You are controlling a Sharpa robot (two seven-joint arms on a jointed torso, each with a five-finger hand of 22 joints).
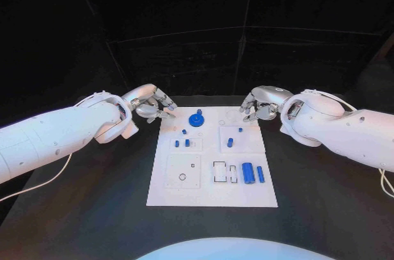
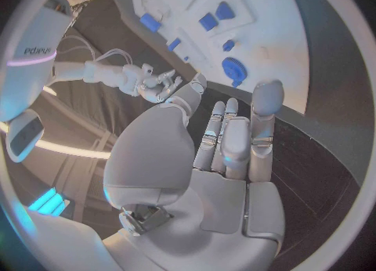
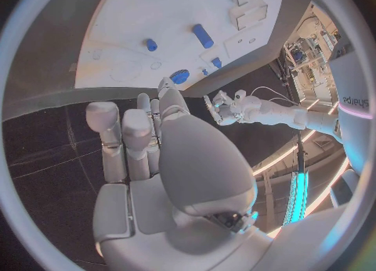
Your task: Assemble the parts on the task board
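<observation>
White task board (image 1: 246,198) sits mid black surface (image 1: 90,214), long axis running 12 to 6. Blue round knob part (image 1: 197,120) stands at the board's 12 o'clock end; small blue pegs (image 1: 186,142) cluster in the middle band, another peg (image 1: 230,141) on the 3 o'clock side of them. Two blue cylinders (image 1: 248,173) lie side by side toward 4 o'clock, next to a rectangular slot (image 1: 221,172). Left hand (image 1: 150,107) hovers at the board's 11 o'clock corner, fingers (image 2: 235,134) extended and slightly apart, holding nothing. Right hand (image 1: 261,107) hovers at the 1 o'clock corner, fingers (image 3: 137,136) likewise loosely extended, nothing in them. Neither hand touches a part.
</observation>
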